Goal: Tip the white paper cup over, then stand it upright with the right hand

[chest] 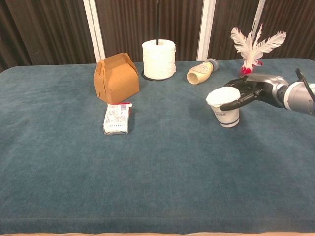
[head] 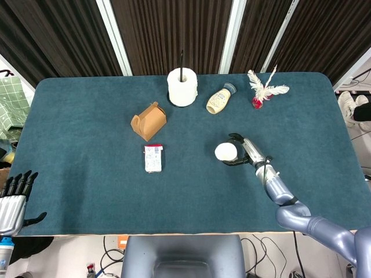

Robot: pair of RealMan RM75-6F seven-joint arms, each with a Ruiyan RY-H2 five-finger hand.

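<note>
Right hand (chest: 252, 91) was wrapped around the paper cup (chest: 224, 106), fingers (chest: 239, 101) curled along the cup's upper wall just under the rim. Cup was held close to upright, mouth up, tilted slightly toward the box side. Cup base sat at or just above the table (chest: 147, 187); contact could not be confirmed from either view. In the head view the right hand (head: 248, 152) was seen beside the cup (head: 226, 152), on the side away from the box, with the arm running off toward the table's near right corner.

Left hand (head: 13, 200) was parked off the table's near left corner, fingers straight and apart, nothing held. It was not visible in the chest view.

Everything else, placed relative to the cup:
- Bottle (chest: 201, 72) was lying on its side, behind the cup and slightly toward the box, cap pointing to the far edge.
- Feather toy (chest: 253, 46) with a red base was standing behind the cup, on the far side from the box, near the table's back edge.
- Toilet roll (chest: 158, 59) on a black-rod holder was standing further back and well off toward the box, near the back edge.
- Brown carton box (chest: 116, 77) was well apart from the cup, on the left-hand side.
- Small white packet (chest: 116, 118) was lying flat just in front of the box, roughly level with the cup.
</note>
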